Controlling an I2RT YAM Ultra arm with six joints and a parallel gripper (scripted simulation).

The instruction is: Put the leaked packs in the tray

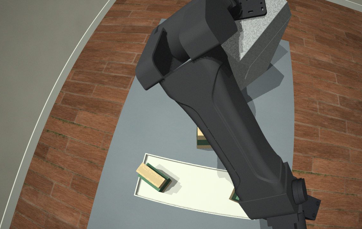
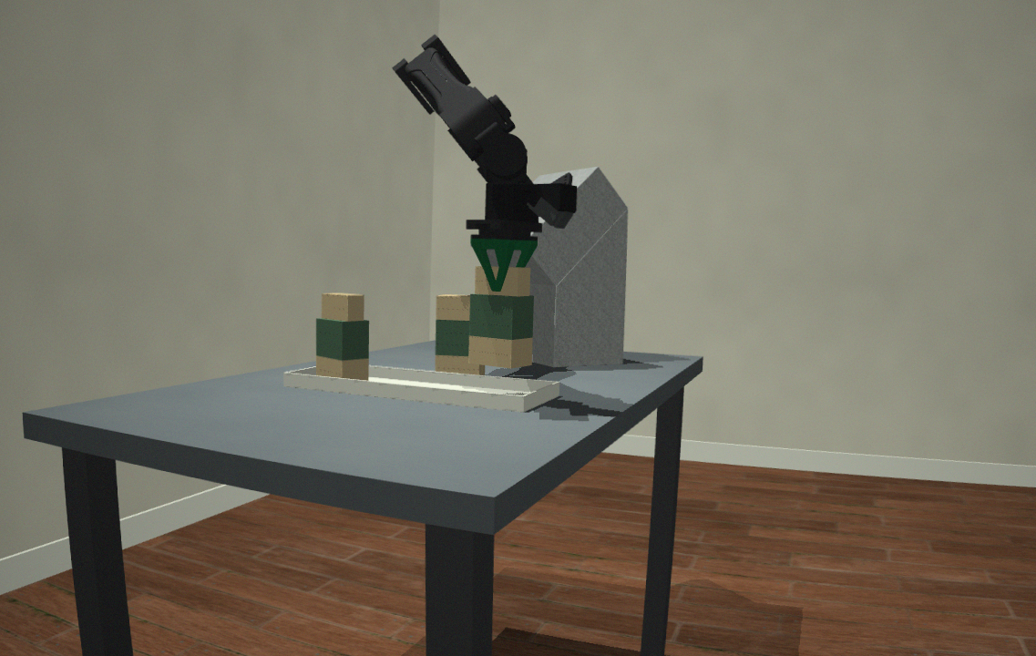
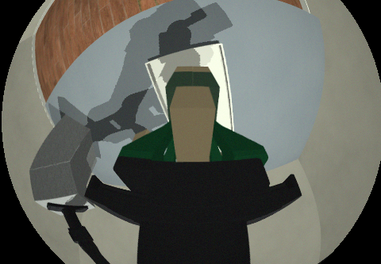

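Observation:
My gripper (image 2: 502, 273) (image 3: 192, 122) is shut on the top of a tan coffee pack with a green band (image 2: 501, 320) (image 3: 192, 124) (image 1: 234, 196). It holds the pack upright, low over the right end of the white tray (image 1: 199, 185) (image 2: 424, 390) (image 3: 227, 85). I cannot tell whether the pack touches the tray floor. A second pack (image 1: 152, 176) (image 2: 342, 335) stands upright inside the tray's left end. A third pack (image 1: 202, 139) (image 2: 450, 334) stands on the table just behind the tray, half hidden by my arm in the overhead view.
The grey table (image 1: 153, 122) (image 2: 342, 440) carries my arm's grey stone-like base block (image 1: 259, 37) (image 2: 587, 285) (image 3: 59, 164) at its back end. My arm spans the overhead view and hides the tray's right end. Wooden floor lies all round.

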